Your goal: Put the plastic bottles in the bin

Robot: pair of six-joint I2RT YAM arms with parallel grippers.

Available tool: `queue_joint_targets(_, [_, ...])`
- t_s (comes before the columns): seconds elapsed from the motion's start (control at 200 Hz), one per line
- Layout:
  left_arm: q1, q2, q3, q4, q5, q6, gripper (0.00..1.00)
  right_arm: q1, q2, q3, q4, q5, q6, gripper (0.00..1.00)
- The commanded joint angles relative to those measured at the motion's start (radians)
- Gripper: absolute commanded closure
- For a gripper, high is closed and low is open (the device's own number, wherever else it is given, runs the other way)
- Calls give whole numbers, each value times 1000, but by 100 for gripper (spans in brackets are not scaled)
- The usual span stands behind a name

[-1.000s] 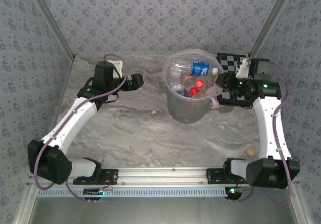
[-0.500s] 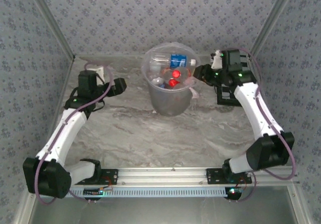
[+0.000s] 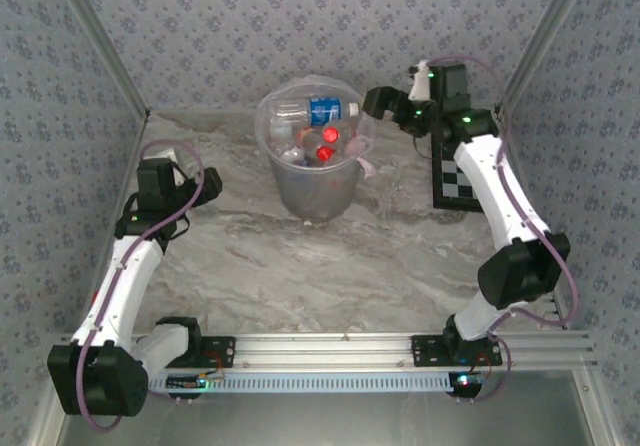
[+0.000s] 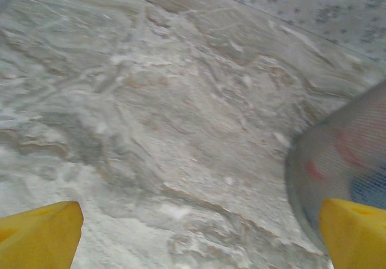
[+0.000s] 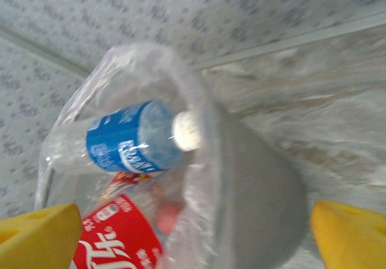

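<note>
The grey bin (image 3: 310, 181), lined with a clear bag, stands at the back middle of the marble table. Several plastic bottles lie inside it, among them a blue-labelled bottle (image 3: 325, 109) with a white cap on top and red caps (image 3: 329, 136) below. My right gripper (image 3: 372, 101) is open at the bin's right rim. In the right wrist view the bin's wall (image 5: 259, 184) and bag edge run between its yellow fingertips (image 5: 36, 236), with the blue-labelled bottle (image 5: 129, 136) and a red-labelled bottle (image 5: 114, 239) just beyond. My left gripper (image 3: 195, 188) hangs open and empty to the left of the bin (image 4: 344, 154).
A flat black-and-white checkerboard (image 3: 460, 181) lies at the back right under the right arm. Patterned walls close in the table at the back and sides. Bare marble (image 3: 330, 266) spreads between the bin and the arm bases.
The bin has slid left and towards the back wall, with my right gripper moving along at its rim. My left arm has pulled back to the left.
</note>
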Motion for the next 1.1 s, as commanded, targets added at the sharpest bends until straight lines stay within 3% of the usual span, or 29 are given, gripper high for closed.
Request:
queue_joint_targets(0.0, [9,-13,-48,42,-197,34,0,-68,-131,-78,-55,147,-109,0])
queue_joint_targets(0.195, [14,105,-157,259,-546,69,0,-28,-320,-523,232,623,-372,0])
queue_joint_targets(0.305, [34,214,-174,375,-524,100,0,-36,-366,-743,377,757,-421,0])
queue_joint_targets(0.385, [35,291,-180,465,-450,132,0,-60,-365,-873,484,771,-406,0])
queue_joint_targets(0.7, [40,373,-312,827,-403,238,0,-62,-321,-1186,903,807,-444,0])
queue_joint_targets(0.82, [43,387,-353,927,-348,264,0,-86,-297,-1257,1052,785,-426,0])
queue_joint_targets(0.945, [44,427,-371,986,-313,278,0,-91,-226,-1295,1194,764,-497,0])
queue_joint_targets(0.995, [44,446,-383,1025,-297,285,0,-83,-224,-1283,1160,751,-501,0])
queue_joint_targets(1.094, [33,475,-395,1075,-270,308,0,-71,-205,-1336,1313,746,-570,0])
